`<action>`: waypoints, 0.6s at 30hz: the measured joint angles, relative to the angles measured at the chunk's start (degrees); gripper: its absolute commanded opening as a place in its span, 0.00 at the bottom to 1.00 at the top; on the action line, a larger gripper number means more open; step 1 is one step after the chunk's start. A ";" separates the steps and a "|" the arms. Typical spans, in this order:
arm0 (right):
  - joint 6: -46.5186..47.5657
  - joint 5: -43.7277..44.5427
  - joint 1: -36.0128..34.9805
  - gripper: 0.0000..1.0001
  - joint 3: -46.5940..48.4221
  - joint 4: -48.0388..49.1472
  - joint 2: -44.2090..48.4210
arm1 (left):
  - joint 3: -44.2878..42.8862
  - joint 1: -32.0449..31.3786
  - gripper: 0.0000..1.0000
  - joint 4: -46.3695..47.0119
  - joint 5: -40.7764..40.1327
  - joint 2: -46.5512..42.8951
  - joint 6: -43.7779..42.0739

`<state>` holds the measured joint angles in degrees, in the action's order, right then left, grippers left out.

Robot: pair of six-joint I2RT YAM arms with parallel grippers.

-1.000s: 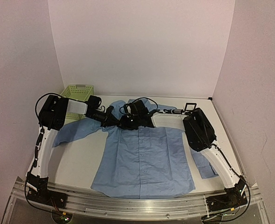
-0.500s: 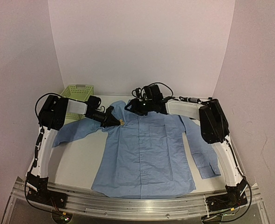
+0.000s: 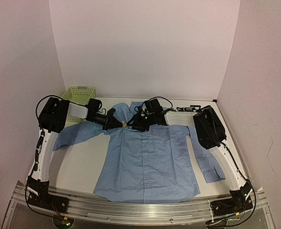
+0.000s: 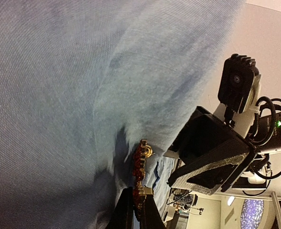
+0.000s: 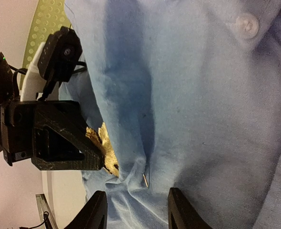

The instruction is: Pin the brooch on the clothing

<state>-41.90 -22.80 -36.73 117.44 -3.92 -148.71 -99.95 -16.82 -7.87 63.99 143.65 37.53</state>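
Pinning judged partly done: tiny orange-red flower-like brooch (image 4: pixel 140 164) lies against light blue button-up shirt (image 3: pixel 147 157) near the collar; pin tip (image 5: pixel 145 179) pokes out of a fabric fold. Clasp closure left, cannot tell its state. Left gripper (image 4: pixel 138 212) reaches in low, clenched on brooch. Right gripper (image 5: pixel 138 207) hovers over the fold, jaws spread, empty

left gripper (image 4: pixel 136 199) pinched closed | right gripper (image 5: pixel 136 193) jaws apart | both arms bent inward, tips close
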 measured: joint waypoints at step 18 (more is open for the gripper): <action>-5.69 -6.53 -0.05 0.43 2.45 5.44 -3.63 | 1.48 0.37 0.00 5.38 1.86 0.00 4.91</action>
<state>-47.59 -29.32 -36.77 119.90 1.52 -152.34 -98.48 -16.45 -2.49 65.84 143.65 42.44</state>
